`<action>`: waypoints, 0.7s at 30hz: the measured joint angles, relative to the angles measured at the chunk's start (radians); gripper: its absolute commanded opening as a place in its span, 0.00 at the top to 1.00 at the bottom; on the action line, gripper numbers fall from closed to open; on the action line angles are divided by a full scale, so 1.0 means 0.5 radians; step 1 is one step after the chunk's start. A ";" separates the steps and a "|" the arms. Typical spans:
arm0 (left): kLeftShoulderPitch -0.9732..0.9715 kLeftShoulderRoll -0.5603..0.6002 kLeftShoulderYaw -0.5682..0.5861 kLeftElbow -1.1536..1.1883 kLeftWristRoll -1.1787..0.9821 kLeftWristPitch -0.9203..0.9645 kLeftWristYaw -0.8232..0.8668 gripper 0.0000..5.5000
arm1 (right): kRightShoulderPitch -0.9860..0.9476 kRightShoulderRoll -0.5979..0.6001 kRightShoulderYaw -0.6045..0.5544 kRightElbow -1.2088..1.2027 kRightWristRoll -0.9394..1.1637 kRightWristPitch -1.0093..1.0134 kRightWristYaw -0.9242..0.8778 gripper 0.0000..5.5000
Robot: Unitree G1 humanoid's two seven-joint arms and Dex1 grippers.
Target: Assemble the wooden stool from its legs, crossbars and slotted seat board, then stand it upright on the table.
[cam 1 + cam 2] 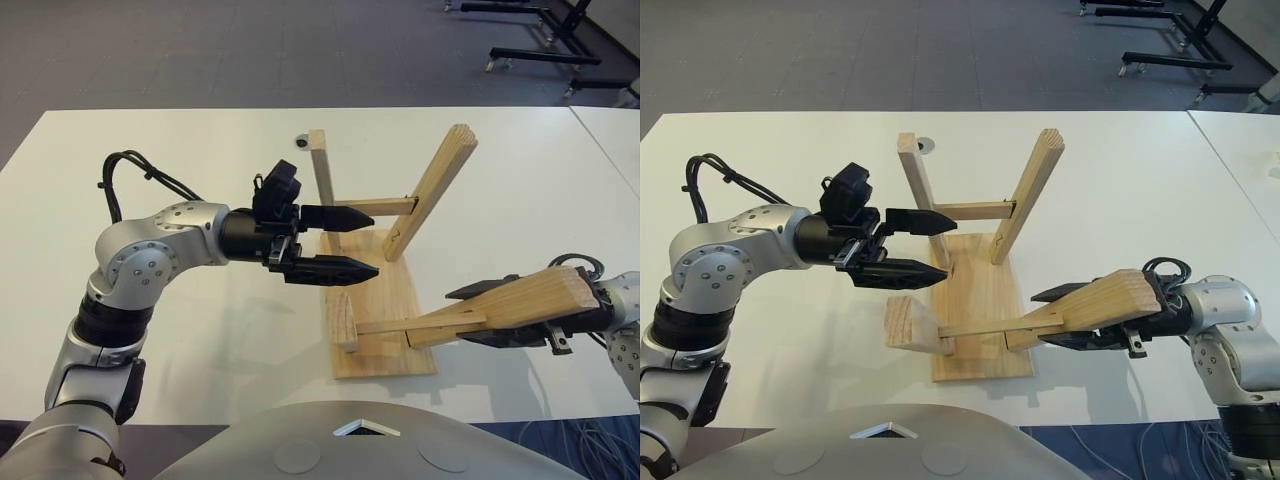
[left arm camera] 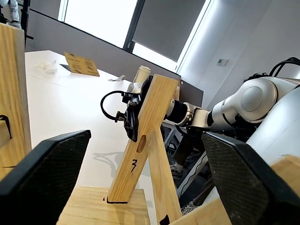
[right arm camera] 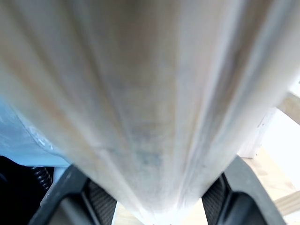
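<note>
Lying flat near the middle of the white counter (image 1: 150, 150), the seat board (image 1: 385, 300) is seen with its long side running from near to far. On its far end two legs are stood up: the left leg (image 1: 322, 175) is almost upright and the right leg (image 1: 435, 185) is leaned to the right. They are joined by a thin crossbar (image 1: 385, 207).

A second frame is held low and tilted over the near end of the board. Its held leg (image 1: 525, 298) is clamped from both sides by the right end effector (image 1: 462, 316). From this leg a second crossbar (image 1: 395, 324) is run left to a short leg end (image 1: 343, 320) at the board's near left edge.

The left end effector (image 1: 376, 243) is placed just left of the standing frame, with its fingers spread wide. Its far finger is seen across the left leg, but contact cannot be told.

A small round fitting (image 1: 301, 138) is set in the counter beyond the left leg.
</note>
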 measured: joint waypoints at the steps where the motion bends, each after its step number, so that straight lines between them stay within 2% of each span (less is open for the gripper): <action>1: -0.003 -0.007 0.000 0.000 0.001 0.003 -0.005 0.21 | 0.017 0.000 -0.006 -0.026 0.000 0.001 0.005 0.63; 10: -0.014 -0.042 -0.001 0.001 0.062 0.027 -0.033 0.21 | 0.383 -0.051 0.026 -0.172 0.003 -0.277 0.011 0.63; 21: -0.012 -0.064 -0.002 -0.022 0.088 0.051 -0.053 0.21 | 0.168 0.045 -0.027 -0.107 -0.009 -0.081 -0.034 0.63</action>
